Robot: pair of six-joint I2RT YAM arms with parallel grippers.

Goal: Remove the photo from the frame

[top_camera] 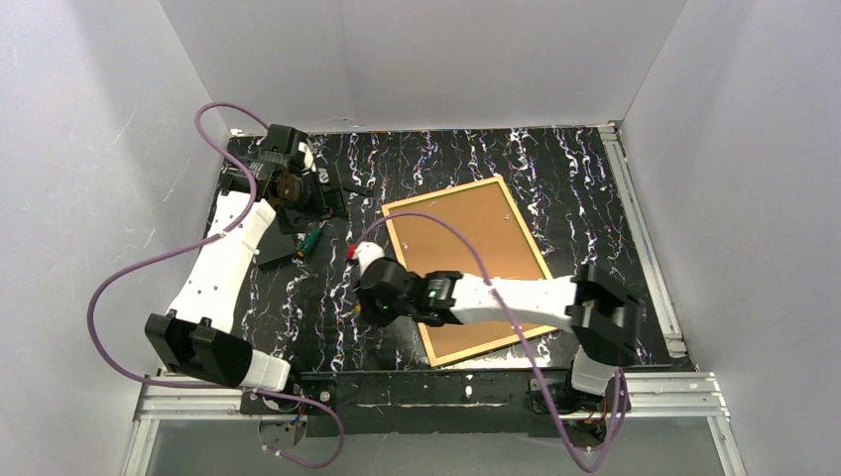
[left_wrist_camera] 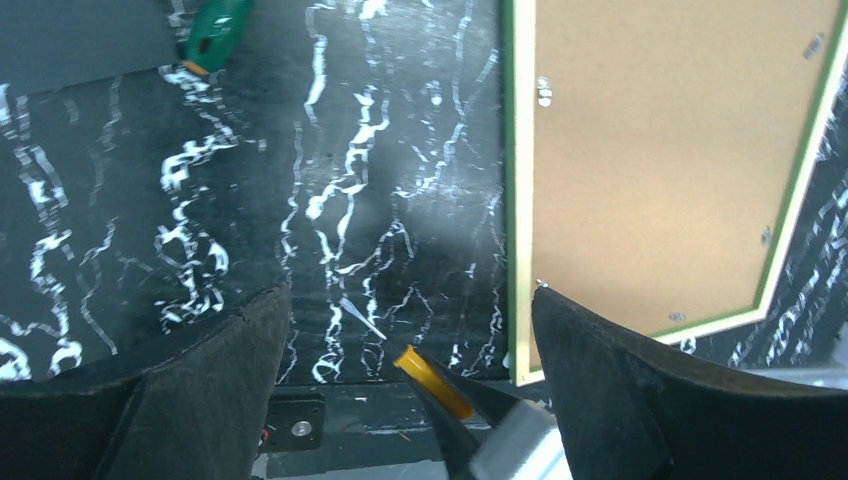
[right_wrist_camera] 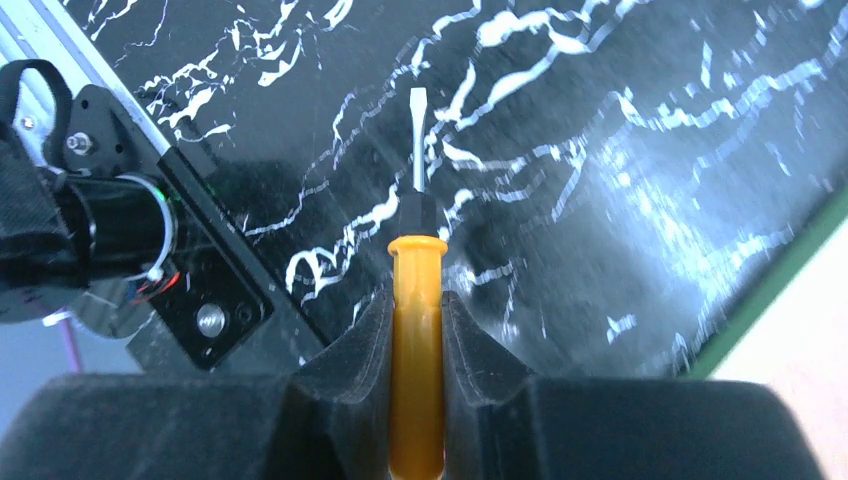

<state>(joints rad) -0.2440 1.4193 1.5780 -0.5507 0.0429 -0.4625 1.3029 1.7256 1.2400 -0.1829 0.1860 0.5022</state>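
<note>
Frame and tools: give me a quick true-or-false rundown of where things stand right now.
1. The right gripper is shut on the orange-handled screwdriver. True.
2. The frame lies face down, with the backing board up. True.
3. The photo lies loose on the table. False: no photo is in view, and the backing board sits in the frame.
4. The left gripper holds the green-handled tool. False: its fingers stand apart and empty, and the tool lies on the table.
5. The screwdriver's blade rests on the backing board. False: it points over the table, off the frame.
</note>
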